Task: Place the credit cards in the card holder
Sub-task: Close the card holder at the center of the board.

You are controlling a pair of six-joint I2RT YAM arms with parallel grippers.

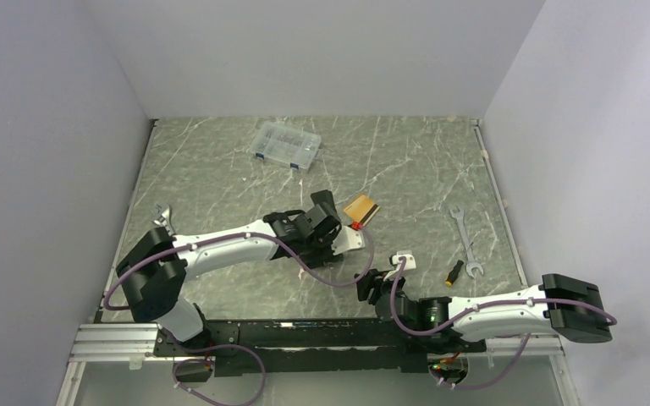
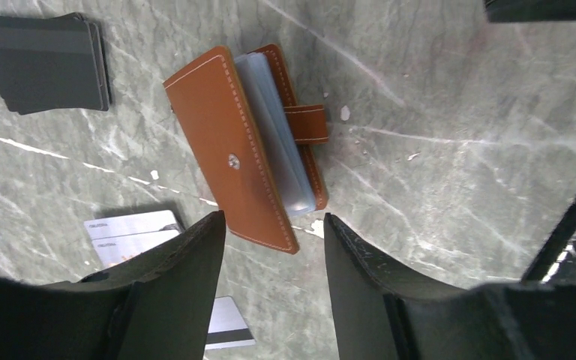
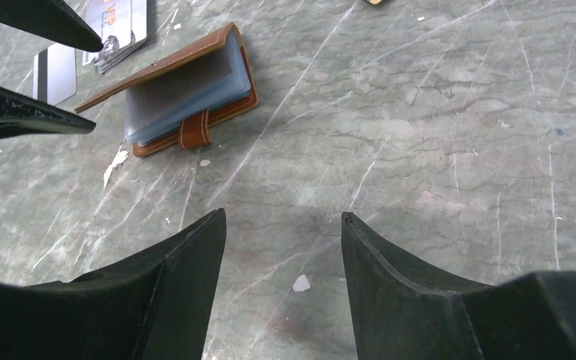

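The coming move turns on how the card holder [image 2: 232, 142] lies from the left end effector [image 2: 274, 219]. It sits on the worktop [image 2: 457, 150] straight ahead of that end effector, its nearest corner just beyond the gap between the fingertips. Its long axis runs on a slant, from far-left to near-right of the jaw line, so neither finger is square to an edge. The snap cover faces up. The strap [image 2: 307, 124] hangs loose on the side towards the right-hand finger, and the clear sleeves [image 2: 281, 142] peek out along that same edge, so the holder is ajar rather than fastened.

The left end effector is released: its jaws stand apart with nothing between them. The white printed cards [image 2: 131, 229] lie flat beside the holder, off to the left, partly hidden under the left-hand finger [image 2: 180, 285]. A striped card [image 2: 229, 330] lies nearer in, almost under the wrist.

The right end effector [image 3: 283, 216] is also released and empty, hanging over bare worktop. From there the holder is ahead and to the left, well apart.

The left arm is clearly the nearer to both holder and cards. I judge that no card is sleeved yet. A pick would mean shifting left and down onto the cards, not straight ahead.
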